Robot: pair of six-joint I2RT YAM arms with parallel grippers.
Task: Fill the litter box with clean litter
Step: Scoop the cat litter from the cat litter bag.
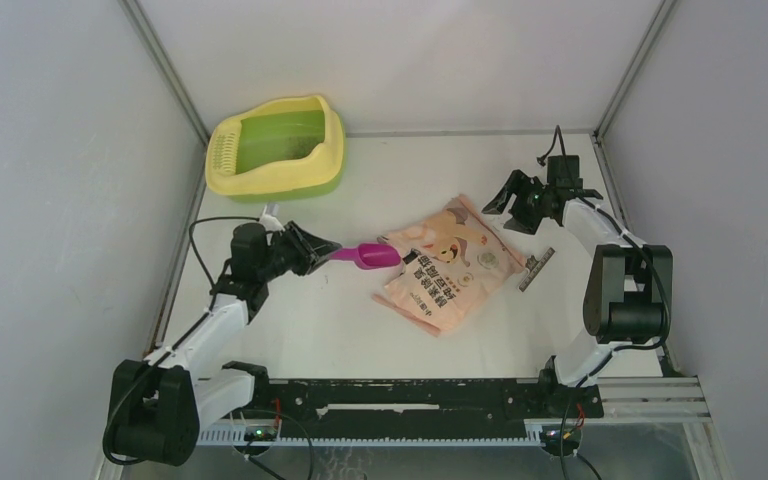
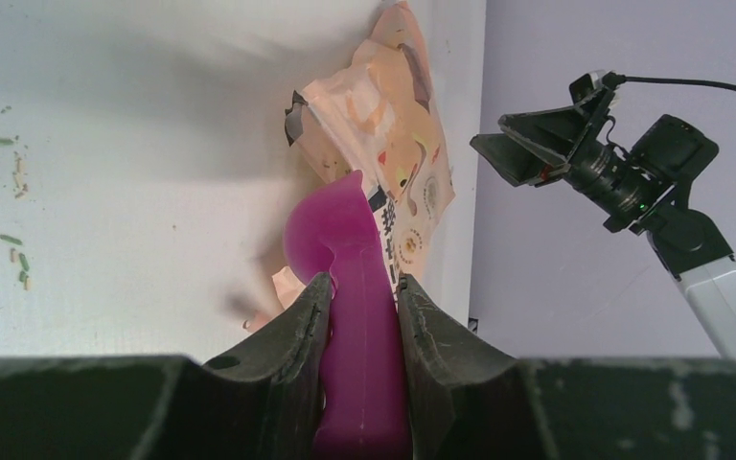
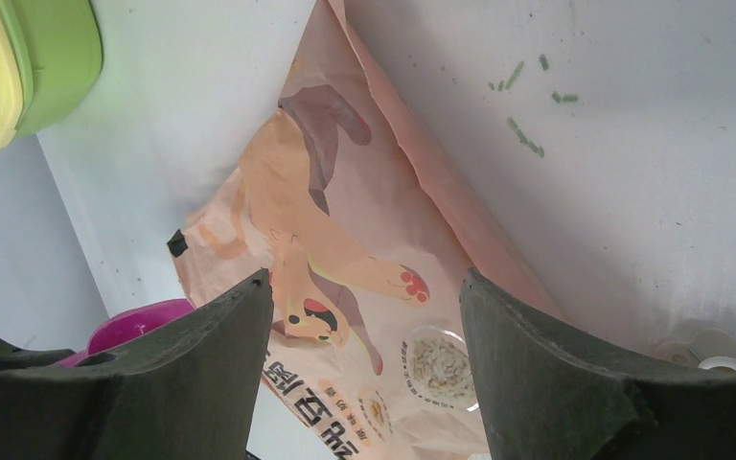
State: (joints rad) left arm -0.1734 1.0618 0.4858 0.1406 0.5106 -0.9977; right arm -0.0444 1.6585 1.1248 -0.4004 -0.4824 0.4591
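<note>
The table (image 1: pixel 360 330) is taken in first: the litter box (image 1: pixel 260 183) is set at its far left corner, well apart from the right arm. A pink-orange bag (image 1: pixel 450 265) is laid flat mid-table. The right gripper (image 1: pixel 500 200) is held wide, nothing between its jaws, near the bag's far edge. The left gripper (image 1: pixel 330 250) is clamped narrow on the magenta scoop (image 1: pixel 368 256). Litter granules (image 3: pixel 522 134) are seen scattered on the table.

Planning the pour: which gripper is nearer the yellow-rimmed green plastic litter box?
Left. The left gripper, holding the magenta plastic scoop, sits just in front of the litter box; the right gripper is open, far to its right.
</note>
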